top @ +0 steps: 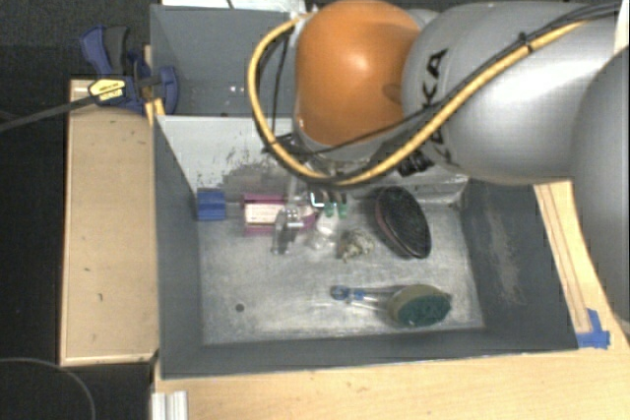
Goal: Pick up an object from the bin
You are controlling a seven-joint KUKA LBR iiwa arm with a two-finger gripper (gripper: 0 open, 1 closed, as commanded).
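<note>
A: Item nearest gripper (pixel 297 221)?
B: Small purple-and-white box (pixel 262 211), flat on floor of bin (pixel 236 310), back left of middle, just beside blue block (pixel 210 205).
A: Handling?
B: Probably light, stiff card, smooth faces; best taken across the short sides.
A: Tool state?
B: Spread or pressed together: cannot tell, masked by orange wrist cover (pixel 354 74).

You have the arm (pixel 512 93) coming in from the right, its orange cover (pixel 354 74) at the upper middle of the frame. Below it your gripper (pixel 291 229) sits low in the bin (pixel 246 310), just right of a purple-and-white box (pixel 261 211). A blue block (pixel 210 205) lies left of that. Right of the gripper you see a small crumpled scrap (pixel 354 247) and a dark oval brush (pixel 402 221). A blue-handled scrubber (pixel 418 306) lies at lower middle.
</note>
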